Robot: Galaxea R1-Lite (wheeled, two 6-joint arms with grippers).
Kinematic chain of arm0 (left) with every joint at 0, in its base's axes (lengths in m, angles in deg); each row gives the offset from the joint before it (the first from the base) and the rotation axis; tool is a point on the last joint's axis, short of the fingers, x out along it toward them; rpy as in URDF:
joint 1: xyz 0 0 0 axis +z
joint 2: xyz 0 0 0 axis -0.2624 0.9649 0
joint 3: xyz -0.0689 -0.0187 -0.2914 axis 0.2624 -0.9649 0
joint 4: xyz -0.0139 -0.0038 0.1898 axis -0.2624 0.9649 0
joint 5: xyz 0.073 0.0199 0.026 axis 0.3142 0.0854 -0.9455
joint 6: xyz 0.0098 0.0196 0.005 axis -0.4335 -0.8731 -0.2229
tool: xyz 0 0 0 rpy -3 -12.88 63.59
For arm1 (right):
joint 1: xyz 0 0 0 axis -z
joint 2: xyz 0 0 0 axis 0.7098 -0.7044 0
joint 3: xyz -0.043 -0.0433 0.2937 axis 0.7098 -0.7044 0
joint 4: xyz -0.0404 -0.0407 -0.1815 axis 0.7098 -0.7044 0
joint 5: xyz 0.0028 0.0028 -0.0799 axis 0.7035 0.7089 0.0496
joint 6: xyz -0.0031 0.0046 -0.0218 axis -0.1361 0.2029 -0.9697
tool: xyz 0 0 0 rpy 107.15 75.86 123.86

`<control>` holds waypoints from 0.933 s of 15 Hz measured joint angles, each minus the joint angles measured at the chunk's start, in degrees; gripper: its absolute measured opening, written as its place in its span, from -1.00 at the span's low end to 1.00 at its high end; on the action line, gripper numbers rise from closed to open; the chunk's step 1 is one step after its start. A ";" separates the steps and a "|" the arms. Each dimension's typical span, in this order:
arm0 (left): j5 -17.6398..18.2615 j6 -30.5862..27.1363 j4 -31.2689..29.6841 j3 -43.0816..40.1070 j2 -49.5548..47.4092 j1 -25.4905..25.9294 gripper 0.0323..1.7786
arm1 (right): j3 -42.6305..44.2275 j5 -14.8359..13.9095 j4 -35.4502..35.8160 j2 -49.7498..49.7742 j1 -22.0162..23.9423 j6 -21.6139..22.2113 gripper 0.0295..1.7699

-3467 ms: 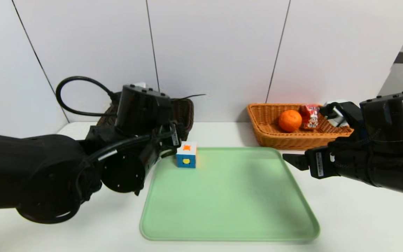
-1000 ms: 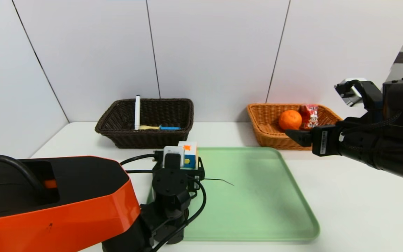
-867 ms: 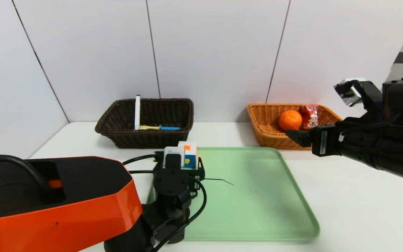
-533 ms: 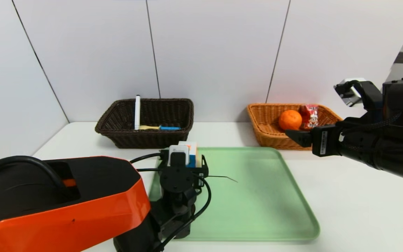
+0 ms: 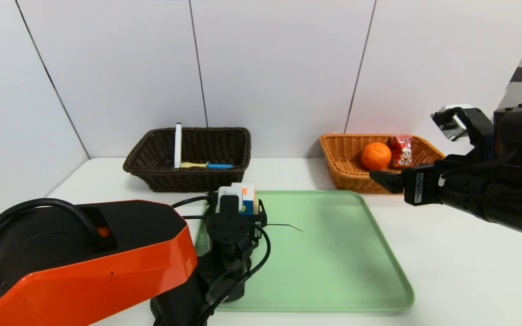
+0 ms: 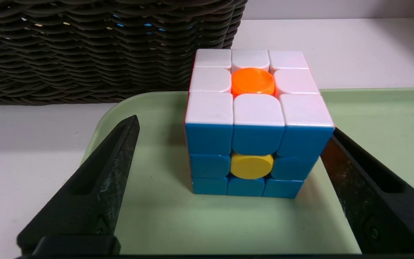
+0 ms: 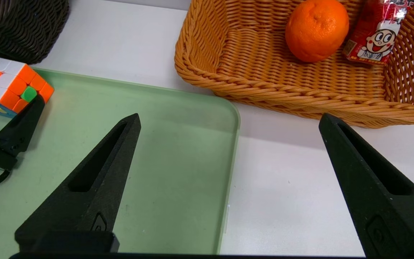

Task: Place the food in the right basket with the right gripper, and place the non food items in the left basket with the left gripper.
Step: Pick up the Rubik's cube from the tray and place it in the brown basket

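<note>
Left claw (image 6: 228, 144): fingers apart, flanking the cube (image 6: 253, 122) at the tray's (image 5: 333, 262) eleven o'clock corner.
Right claw (image 7: 228, 144): fingers apart, empty, near the right basket (image 5: 347, 176).

Cube (image 6: 253, 122) on tray (image 6: 379, 111), before left basket (image 6: 95, 46).

White table (image 5: 460, 271) bears green tray (image 5: 333, 271); dark basket (image 5: 188, 181); tan basket (image 5: 347, 176).

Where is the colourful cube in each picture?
Head view: cube at the green tray's far left corner, partly behind the left arm.
Left wrist view: cube centre, on the tray.
Right wrist view: cube far left edge.
Shared landmark: the tray.
</note>
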 joint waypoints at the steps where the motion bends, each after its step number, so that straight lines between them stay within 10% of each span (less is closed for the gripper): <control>1: 0.10 0.05 0.00 0.13 0.09 0.18 0.90 | -0.09 0.01 -0.01 -0.04 -0.05 -0.02 0.93; 14: 1.18 -0.02 0.00 2.27 1.48 0.46 0.90 | -0.22 0.00 0.02 -0.28 -0.06 -0.10 0.93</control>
